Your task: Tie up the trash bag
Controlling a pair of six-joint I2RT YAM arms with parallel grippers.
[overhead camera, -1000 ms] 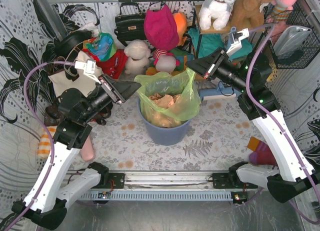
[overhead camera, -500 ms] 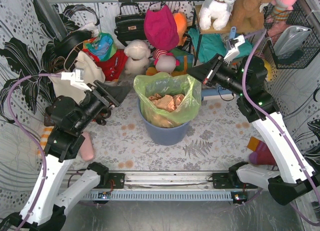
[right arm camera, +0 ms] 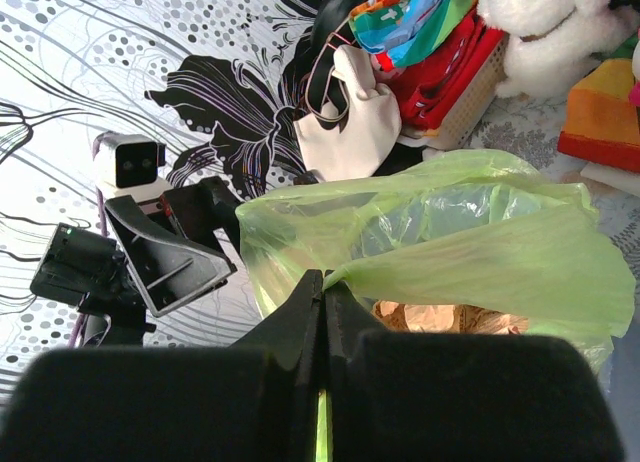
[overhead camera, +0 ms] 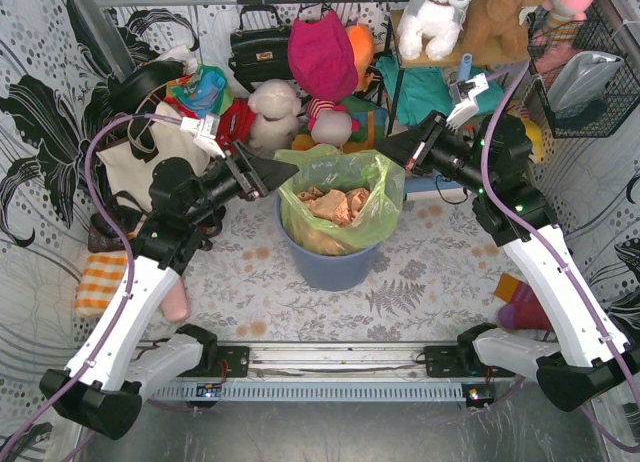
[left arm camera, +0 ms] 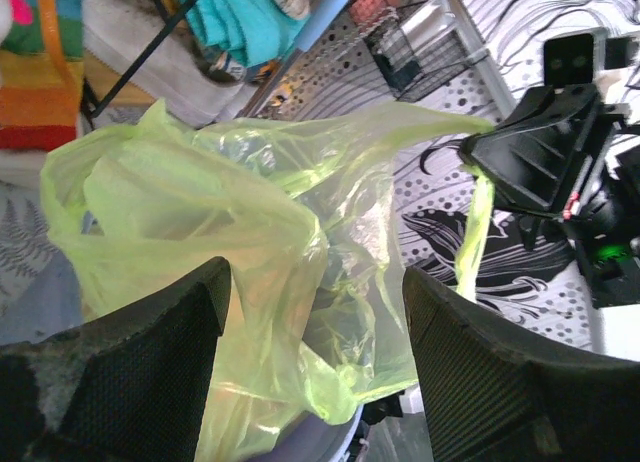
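Note:
The trash bag (overhead camera: 345,187) is thin light-green plastic lining a round blue bin (overhead camera: 330,262), with crumpled tan paper showing inside. My left gripper (overhead camera: 288,168) stands open at the bag's left rim. In the left wrist view the bag's loose film (left arm camera: 200,212) lies between the spread fingers of the left gripper (left arm camera: 315,282), ungripped. My right gripper (overhead camera: 386,148) is shut on the bag's right rim. In the right wrist view the right gripper (right arm camera: 322,278) pinches a stretched flap of the bag (right arm camera: 470,247).
A cream tote (overhead camera: 140,162) and a red basket (overhead camera: 225,122) sit back left. A black handbag (overhead camera: 260,47) and plush toys (overhead camera: 325,62) crowd the back. A wire basket (overhead camera: 590,77) hangs at right. An orange striped cloth (overhead camera: 100,282) lies at left.
My left gripper drew away from the bag's left rim to the left, then came back to it with its jaws spread wider. My right gripper shifted slightly, still pinching the right rim.

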